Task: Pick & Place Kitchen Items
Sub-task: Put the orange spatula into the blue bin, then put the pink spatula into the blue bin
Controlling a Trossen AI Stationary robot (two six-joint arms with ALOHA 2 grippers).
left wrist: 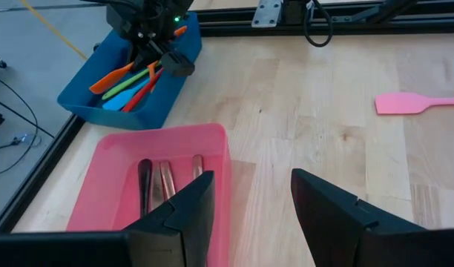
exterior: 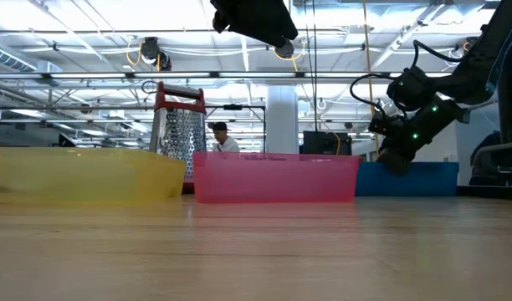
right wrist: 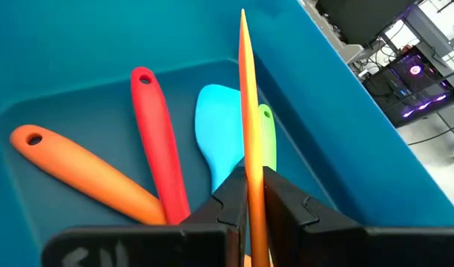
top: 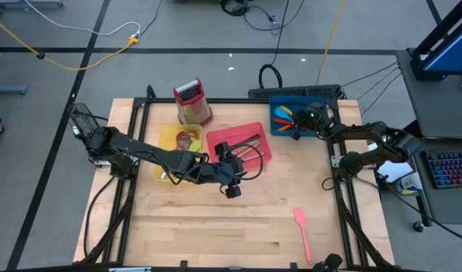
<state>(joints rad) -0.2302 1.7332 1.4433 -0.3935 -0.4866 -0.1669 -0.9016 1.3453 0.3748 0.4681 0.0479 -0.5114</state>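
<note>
— What's the right gripper (right wrist: 245, 194) doing over there?

— It's hanging over the blue rectangular plastic tray (top: 280, 125) at the far right of the table, fingers pinched together on a slim orange utensil (right wrist: 247, 104), which is standing on edge between them.

— And what's lying in the tray?

— An orange-handled spoon (right wrist: 79, 172), a red-handled one (right wrist: 156, 141), a light blue spatula (right wrist: 218, 127) and a green one (right wrist: 266, 130), all lying close together on the bottom.

— Will that orange piece be slipping?

— I'd guess it's light and smooth, probably a bit flexible, so a firm pinch on the handle looks sensible.

— The left gripper (left wrist: 251, 215)?

— It's hovering with its fingers apart and nothing between them, at the near edge of the pink rectangular tray (left wrist: 219, 148), where dark and copper-coloured cutlery (left wrist: 165, 182) is lying. A pink flat spatula (top: 301, 230) is lying alone on the wooden table (top: 216, 234), well apart; I'd take it by the thin handle.
</note>
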